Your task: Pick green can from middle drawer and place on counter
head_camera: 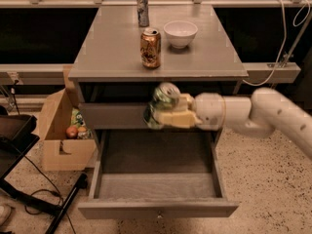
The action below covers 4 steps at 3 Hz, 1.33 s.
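My claw (168,111) is clenched on the green can (164,96), holding it tilted in the air in front of the partly open upper drawer (112,116), just under the counter's front edge and well clear of the open middle drawer (156,186) below. Far left, a cardboard box (53,130) sits on the floor beside the cabinet and plays no part. The middle drawer's floor shows bare from where I look, so I judge the pick done: the can is out and in my grip. On the counter (107,48) a slim silver can (142,9) stands at the back, an orange-gold can (150,48) nearer the front, and a white bowl (180,33) to its right. My arm (273,116) reaches in from the right. What remains, I reckon, is to lift above the edge, set the can on a bare patch, and let go.
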Tool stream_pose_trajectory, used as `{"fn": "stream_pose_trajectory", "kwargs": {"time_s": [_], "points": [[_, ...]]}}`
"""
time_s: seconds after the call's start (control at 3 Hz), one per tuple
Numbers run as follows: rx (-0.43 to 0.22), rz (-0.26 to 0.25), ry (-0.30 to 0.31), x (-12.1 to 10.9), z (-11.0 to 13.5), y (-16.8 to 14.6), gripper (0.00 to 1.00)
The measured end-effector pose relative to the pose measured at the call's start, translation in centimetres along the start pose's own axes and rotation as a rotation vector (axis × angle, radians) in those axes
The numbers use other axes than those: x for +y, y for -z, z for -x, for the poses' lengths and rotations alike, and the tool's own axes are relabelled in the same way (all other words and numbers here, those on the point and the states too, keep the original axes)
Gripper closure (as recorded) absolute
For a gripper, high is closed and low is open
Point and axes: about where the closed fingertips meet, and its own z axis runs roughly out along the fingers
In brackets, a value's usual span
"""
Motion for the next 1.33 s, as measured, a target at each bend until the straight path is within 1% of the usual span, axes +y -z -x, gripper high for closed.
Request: {"fn": "stream_pose_trajectory", "kwargs": {"time_s": [0.33,0.67,1.0,1.33], "points": [[0.01,0.071,0.085,0.6,10.6,-5.5,1.0],[0.027,0.105,0.145,1.0,17.7,-12.1,1.0],[0.065,0.1,0.17,0.6,20.7,-18.8,1.0],[0.148,0.004,0.18,-1.3,19.9,-25.9,1.0]]}}
